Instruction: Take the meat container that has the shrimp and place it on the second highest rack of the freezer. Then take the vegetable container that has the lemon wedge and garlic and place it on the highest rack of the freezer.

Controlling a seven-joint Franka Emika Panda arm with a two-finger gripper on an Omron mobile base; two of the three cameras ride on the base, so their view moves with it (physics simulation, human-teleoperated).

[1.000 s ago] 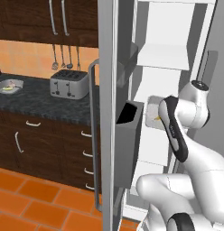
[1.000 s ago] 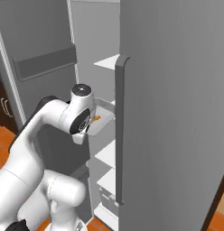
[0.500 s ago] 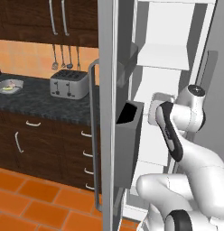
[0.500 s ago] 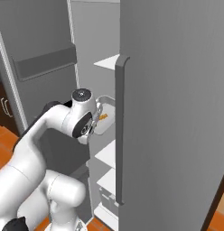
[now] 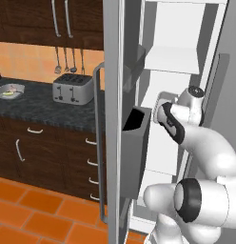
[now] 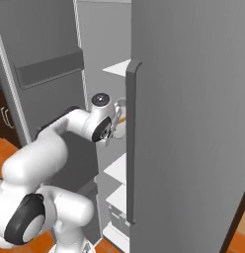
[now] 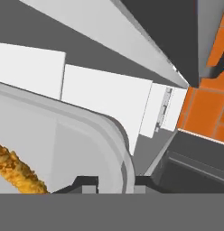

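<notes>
Arm reached deeper into freezer [image 5: 186,57]; claw [image 7: 115,182] clamps shrimp [image 7: 16,170] container's [image 7: 86,135] rim

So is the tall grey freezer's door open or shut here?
Open: the grey freezer door stands swung out, exposing the white shelves, with the white arm reaching inside.

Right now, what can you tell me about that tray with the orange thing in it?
The meat container is a pale grey, plastic-looking tray with a rounded corner and a raised, doubled rim. One curved orange shrimp, rough and crumbly-looking, lies on its floor, far smaller than the tray. The tool is shut on the rim, one dark tip on each side of the wall. The tray is held inside the open freezer, with white shelves beyond it. Whether it rests on a rack cannot be told.
</notes>
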